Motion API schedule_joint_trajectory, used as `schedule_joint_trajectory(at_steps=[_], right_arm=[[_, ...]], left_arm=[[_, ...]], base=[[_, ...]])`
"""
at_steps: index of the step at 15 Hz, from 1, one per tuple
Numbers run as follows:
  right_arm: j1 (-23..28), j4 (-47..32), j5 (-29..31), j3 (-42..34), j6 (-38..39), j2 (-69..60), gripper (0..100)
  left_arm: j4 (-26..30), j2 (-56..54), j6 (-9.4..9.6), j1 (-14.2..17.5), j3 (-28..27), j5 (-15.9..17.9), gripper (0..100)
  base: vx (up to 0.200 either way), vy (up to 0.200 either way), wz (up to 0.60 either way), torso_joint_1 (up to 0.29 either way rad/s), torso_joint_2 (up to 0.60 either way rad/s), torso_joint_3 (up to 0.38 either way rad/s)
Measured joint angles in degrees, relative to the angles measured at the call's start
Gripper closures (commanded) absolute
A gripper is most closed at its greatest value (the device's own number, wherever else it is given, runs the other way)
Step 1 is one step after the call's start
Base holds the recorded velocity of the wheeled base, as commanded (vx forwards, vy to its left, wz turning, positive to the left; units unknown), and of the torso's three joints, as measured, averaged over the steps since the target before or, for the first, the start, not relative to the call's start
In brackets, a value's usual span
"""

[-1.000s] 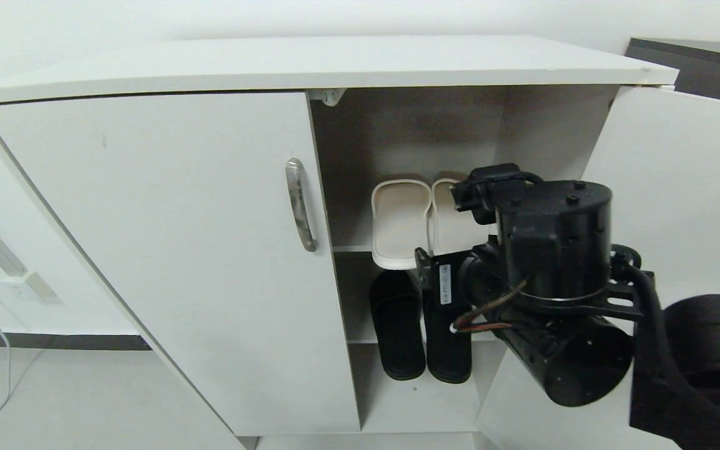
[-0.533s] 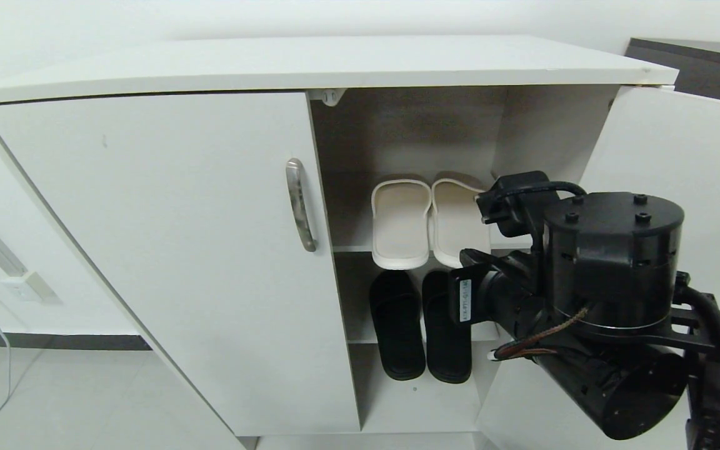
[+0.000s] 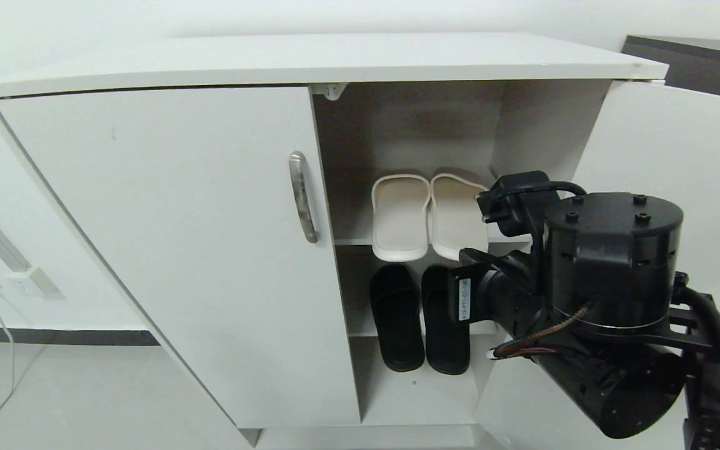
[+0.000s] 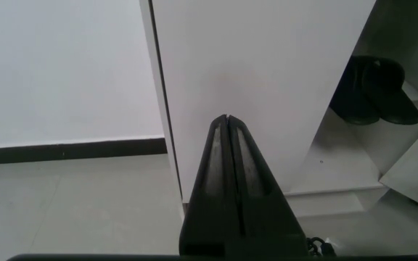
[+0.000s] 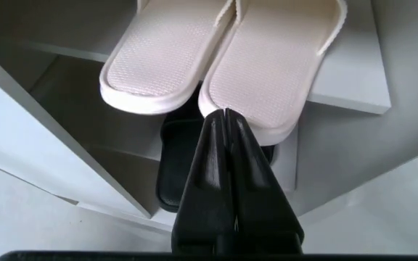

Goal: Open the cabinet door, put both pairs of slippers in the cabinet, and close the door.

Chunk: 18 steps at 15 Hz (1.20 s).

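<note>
The cabinet (image 3: pixel 335 59) stands with its right door (image 3: pixel 666 156) open and its left door (image 3: pixel 166 237) shut. Inside, the white slippers (image 3: pixel 400 215) lie on the upper shelf and the black slippers (image 3: pixel 397 315) on the shelf below. The right gripper (image 5: pixel 227 114) hovers just outside the opening, before the white slippers, with its fingers pressed together and empty. The left gripper (image 4: pixel 226 123) faces the left door, low, fingers likewise together. The print on the arm's label (image 3: pixel 464 300) is too small to read.

The right arm (image 3: pixel 610 281) covers the right white slipper (image 3: pixel 454 212) at its 3 o'clock edge; the right claw (image 5: pixel 227 116) hides a little of the right black slipper (image 5: pixel 171 167).
</note>
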<state>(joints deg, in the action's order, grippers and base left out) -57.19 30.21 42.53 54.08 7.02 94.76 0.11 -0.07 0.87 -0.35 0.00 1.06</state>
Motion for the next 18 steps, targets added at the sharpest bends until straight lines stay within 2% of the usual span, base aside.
schedule_joint_trajectory(at_steps=[11, 18], right_arm=[[0.07, 0.00, -0.09, -1.22, -0.13, 0.22, 100], [0.63, 0.22, -2.24, -3.58, -0.51, 0.30, 100]], left_arm=[[0.00, 0.00, 0.02, 0.02, 0.00, 0.00, 100], [-0.04, 0.00, 0.02, 0.02, 0.00, 0.00, 100]], base=[[-0.200, 0.000, 0.00, 0.003, 0.00, 0.003], [0.000, 0.000, 0.00, 0.000, 0.00, 0.000]])
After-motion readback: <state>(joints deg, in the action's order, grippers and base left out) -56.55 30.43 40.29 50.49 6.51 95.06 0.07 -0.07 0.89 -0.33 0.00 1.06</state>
